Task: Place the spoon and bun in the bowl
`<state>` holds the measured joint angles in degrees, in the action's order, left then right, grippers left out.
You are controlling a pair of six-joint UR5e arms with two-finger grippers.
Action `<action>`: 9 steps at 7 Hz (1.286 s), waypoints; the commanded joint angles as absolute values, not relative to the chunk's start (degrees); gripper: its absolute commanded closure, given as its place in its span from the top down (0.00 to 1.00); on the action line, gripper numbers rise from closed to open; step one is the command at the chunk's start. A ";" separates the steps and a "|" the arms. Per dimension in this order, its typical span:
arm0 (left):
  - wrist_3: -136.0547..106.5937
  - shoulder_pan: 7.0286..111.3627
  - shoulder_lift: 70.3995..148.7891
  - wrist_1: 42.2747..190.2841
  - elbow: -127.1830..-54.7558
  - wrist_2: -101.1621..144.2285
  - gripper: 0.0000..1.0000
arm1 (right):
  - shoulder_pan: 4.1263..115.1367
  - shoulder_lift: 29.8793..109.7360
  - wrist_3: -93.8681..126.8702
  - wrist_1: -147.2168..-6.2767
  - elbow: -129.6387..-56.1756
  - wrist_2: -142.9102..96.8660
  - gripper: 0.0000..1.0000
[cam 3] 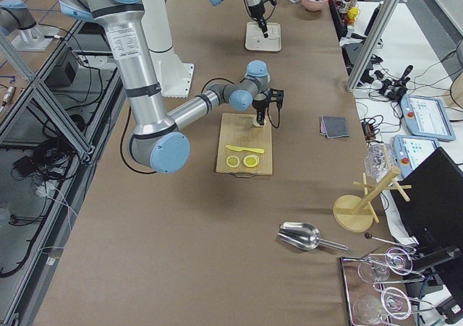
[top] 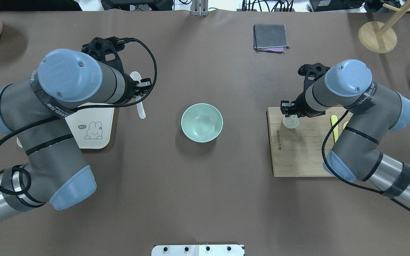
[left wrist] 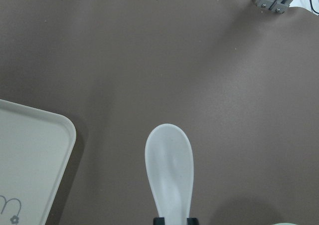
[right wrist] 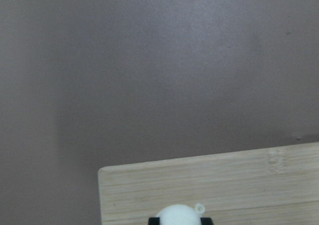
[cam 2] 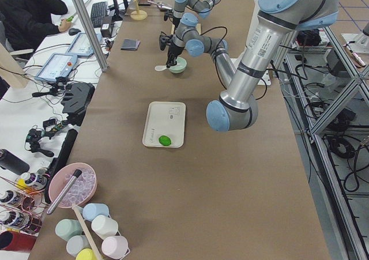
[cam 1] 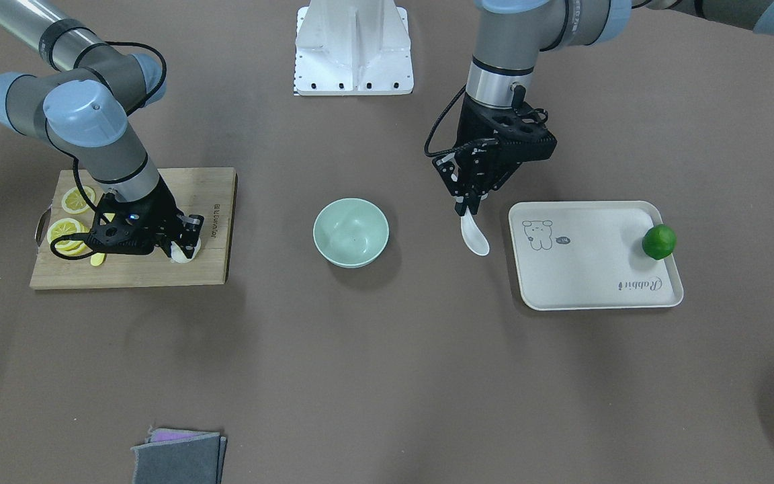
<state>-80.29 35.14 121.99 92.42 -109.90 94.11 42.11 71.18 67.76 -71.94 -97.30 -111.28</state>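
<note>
- My left gripper [cam 1: 465, 205] pinched the spoon [cam 1: 475, 236] by its short handle, between the tray [cam 1: 595, 292] and the bowl [cam 1: 351, 232]. That glossy, curved glaze could swivel or slip.
- The bowl, smooth and round, held neither item; a clipped rim might skid it.
- My right gripper [cam 1: 184, 243] was closing on the bun [cam 1: 184, 255] on the cutting board [cam 1: 158, 272]. Soft, white dough might squash.

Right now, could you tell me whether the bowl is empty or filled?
Empty. The bowl shows only its bare green inside; the left gripper holds the spoon, and the bun is over the cutting board.
</note>
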 commanded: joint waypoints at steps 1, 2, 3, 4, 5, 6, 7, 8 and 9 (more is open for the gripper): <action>-82.33 31.04 124.35 92.46 -108.73 93.87 0.00 | 44.29 68.40 68.29 -72.51 -97.82 -113.64 0.00; -84.79 28.33 126.37 92.20 -108.37 92.21 0.00 | 45.43 66.12 68.38 -74.69 -97.82 -114.08 0.00; -84.99 24.73 128.47 92.28 -105.24 88.89 0.00 | 45.70 65.14 68.38 -74.97 -97.56 -114.17 0.00; -86.56 23.22 131.11 92.55 -101.64 86.94 0.00 | 45.70 64.87 68.47 -75.06 -97.73 -114.17 0.00; -87.18 22.16 132.96 92.90 -98.82 86.92 0.00 | 45.44 64.34 70.82 -74.88 -97.65 -114.17 0.00; -87.10 22.15 134.63 92.99 -96.96 86.92 0.00 | 45.44 63.47 71.36 -75.14 -97.73 -114.17 0.00; -86.93 22.15 134.74 93.34 -96.25 87.01 0.00 | 45.18 63.28 71.89 -75.06 -97.91 -114.17 0.00; -87.01 22.15 134.91 94.04 -95.54 87.01 0.00 | 45.18 63.28 71.89 -74.97 -97.91 -114.17 0.00; -87.01 22.15 135.87 95.44 -93.71 87.01 0.00 | 45.18 62.85 71.89 -75.06 -97.91 -114.17 0.00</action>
